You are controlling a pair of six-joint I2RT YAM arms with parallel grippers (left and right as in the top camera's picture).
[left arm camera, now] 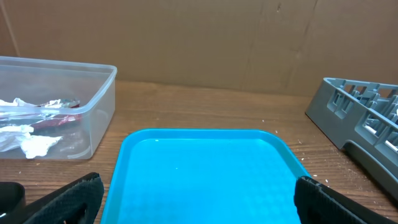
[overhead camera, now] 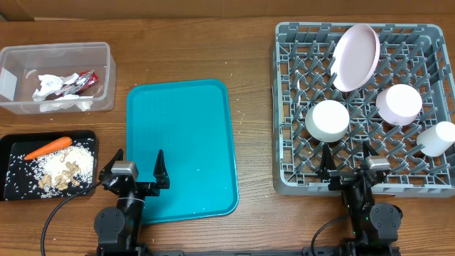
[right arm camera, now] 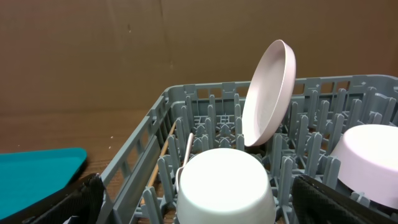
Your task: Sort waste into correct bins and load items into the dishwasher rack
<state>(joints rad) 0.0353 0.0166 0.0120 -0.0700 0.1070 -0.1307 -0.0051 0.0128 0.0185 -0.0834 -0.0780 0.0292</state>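
Jaws on your left gripper [overhead camera: 139, 161] stand wide apart, holding nothing, over the teal tray's [overhead camera: 185, 128] near-left corner; the black tray [overhead camera: 14, 146] with carrot [overhead camera: 47, 147] and scraps [overhead camera: 67, 171] sits just left, the clear tub [overhead camera: 99, 99] further ahead-left. Your right gripper [overhead camera: 346, 156], equally spread and empty, sits at the dishwasher rack's [overhead camera: 291, 71] near rim, a white bowl [overhead camera: 327, 119] directly ahead.

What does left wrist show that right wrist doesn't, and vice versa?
Left wrist only: the clear tub holding crumpled napkins and the red wrapper.
Right wrist only: the inside of the rack, with the pink plate standing on edge, a white bowl upside down, a pinkish bowl and a wooden stick by the wall.
Both: the teal tray, part of the rack, the table.
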